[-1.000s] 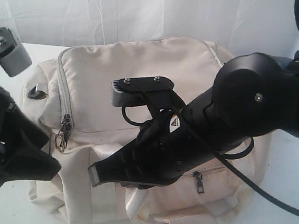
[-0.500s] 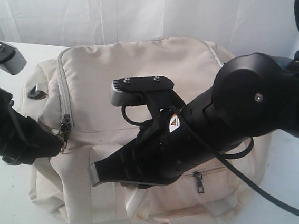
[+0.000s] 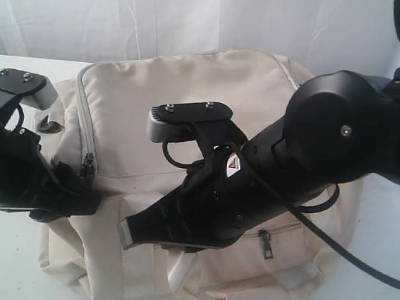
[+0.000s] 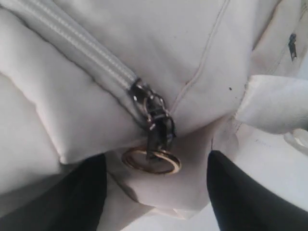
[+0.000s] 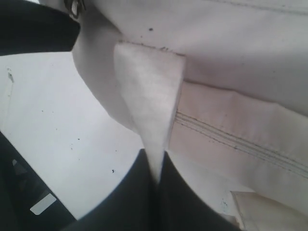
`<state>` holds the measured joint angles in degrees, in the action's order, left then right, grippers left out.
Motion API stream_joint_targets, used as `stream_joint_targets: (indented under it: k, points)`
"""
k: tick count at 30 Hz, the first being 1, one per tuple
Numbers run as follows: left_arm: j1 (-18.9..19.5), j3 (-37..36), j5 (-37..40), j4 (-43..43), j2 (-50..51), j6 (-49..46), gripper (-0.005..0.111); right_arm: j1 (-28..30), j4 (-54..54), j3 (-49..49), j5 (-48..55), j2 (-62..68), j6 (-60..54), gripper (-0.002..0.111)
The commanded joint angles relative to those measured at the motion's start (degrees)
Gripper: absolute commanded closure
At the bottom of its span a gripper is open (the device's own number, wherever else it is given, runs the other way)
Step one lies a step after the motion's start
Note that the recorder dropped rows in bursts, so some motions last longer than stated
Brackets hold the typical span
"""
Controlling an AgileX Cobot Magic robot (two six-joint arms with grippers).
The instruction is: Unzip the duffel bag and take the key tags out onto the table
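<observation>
The cream duffel bag (image 3: pixel 191 99) lies zipped shut on the white table (image 3: pixel 372 280). Its main zip (image 4: pixel 82 48) ends at a metal zip pull (image 4: pixel 156 120) with a brass ring (image 4: pixel 151 161). My left gripper (image 4: pixel 156 160) is open, one finger on each side of that ring and apart from it; in the exterior view the left gripper (image 3: pixel 85 199) sits at the bag's left front corner. My right gripper (image 5: pixel 158 168) is shut on a folded cream strap (image 5: pixel 149 96) at the bag's front, also seen in the exterior view as the right gripper (image 3: pixel 127 234). The key tags are hidden.
A front pocket with its own dark zip pull (image 3: pixel 267 245) sits below the right arm. A metal fitting (image 3: pixel 48 125) shows on the bag's left end. A white curtain (image 3: pixel 199 15) hangs close behind the bag.
My left arm swung right and inward, from off the bag's left side to the main zip pull, and the ring now lies between its fingers. The right arm held still.
</observation>
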<state>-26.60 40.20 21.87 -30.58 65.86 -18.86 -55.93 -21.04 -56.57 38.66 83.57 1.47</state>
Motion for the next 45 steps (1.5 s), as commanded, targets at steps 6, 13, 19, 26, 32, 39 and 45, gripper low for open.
stream_joint_targets:
  k: [6,13,19,26,32,39,45]
  points:
    - [-0.1,-0.3,-3.9,-1.1,3.3,-0.9,0.042,0.0,0.2,0.1,-0.5,-0.4,0.2,0.108]
    - [-0.1,-0.3,-4.8,-1.1,3.7,-0.9,0.060,0.0,0.2,0.1,-0.1,-0.4,0.2,0.108]
    - [-0.1,2.0,-2.7,-0.2,3.3,-0.9,0.090,0.0,0.2,0.1,0.1,-0.4,0.2,0.108]
    - [-0.1,7.4,5.6,2.8,0.6,-1.0,0.107,0.0,0.2,0.1,0.3,-0.4,0.2,0.108]
    - [-0.1,8.6,7.0,5.2,-1.8,-0.9,0.107,0.0,0.2,0.1,1.6,-0.4,-0.1,0.108]
    - [-0.1,8.6,0.1,5.5,-2.1,-0.4,0.107,0.0,0.2,0.1,1.8,0.1,-0.4,0.108]
    - [0.2,8.6,-6.3,5.6,-0.6,-0.4,0.107,0.0,0.2,0.1,3.8,1.7,-1.5,0.108]
